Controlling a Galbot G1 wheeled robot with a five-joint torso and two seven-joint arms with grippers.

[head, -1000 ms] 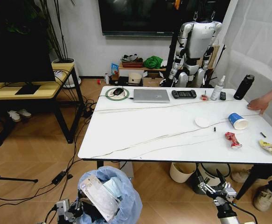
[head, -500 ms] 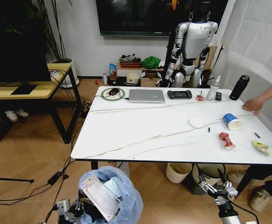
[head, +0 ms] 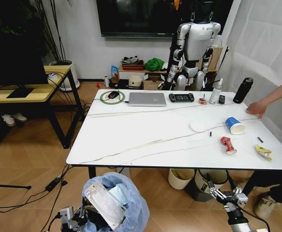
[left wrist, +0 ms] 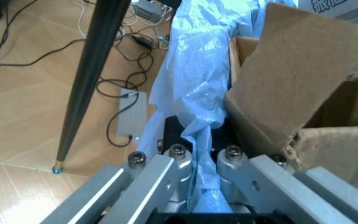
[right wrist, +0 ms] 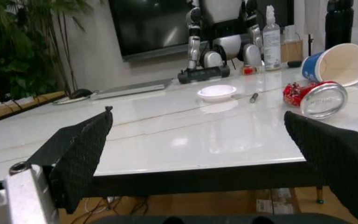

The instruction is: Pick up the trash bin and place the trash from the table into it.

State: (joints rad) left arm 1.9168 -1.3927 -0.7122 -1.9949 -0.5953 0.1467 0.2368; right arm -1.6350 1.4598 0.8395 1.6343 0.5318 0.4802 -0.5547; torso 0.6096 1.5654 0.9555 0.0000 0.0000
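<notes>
Wood floor (head: pixel 29 159), white wall (head: pixel 82 48), wall-mounted TV (head: pixel 136 17).

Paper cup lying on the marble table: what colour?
Blue outside, white inside: the paper cup shows best in the right wrist view.

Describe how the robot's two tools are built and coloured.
The left tool has black fingers on silver metal: flat angled bars joined by round bolt heads. The right tool has two wide black fingers with a finely textured surface, on a silver metal base.

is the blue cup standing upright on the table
No, the cup lies on its side on the table, its open mouth facing sideways.
</notes>
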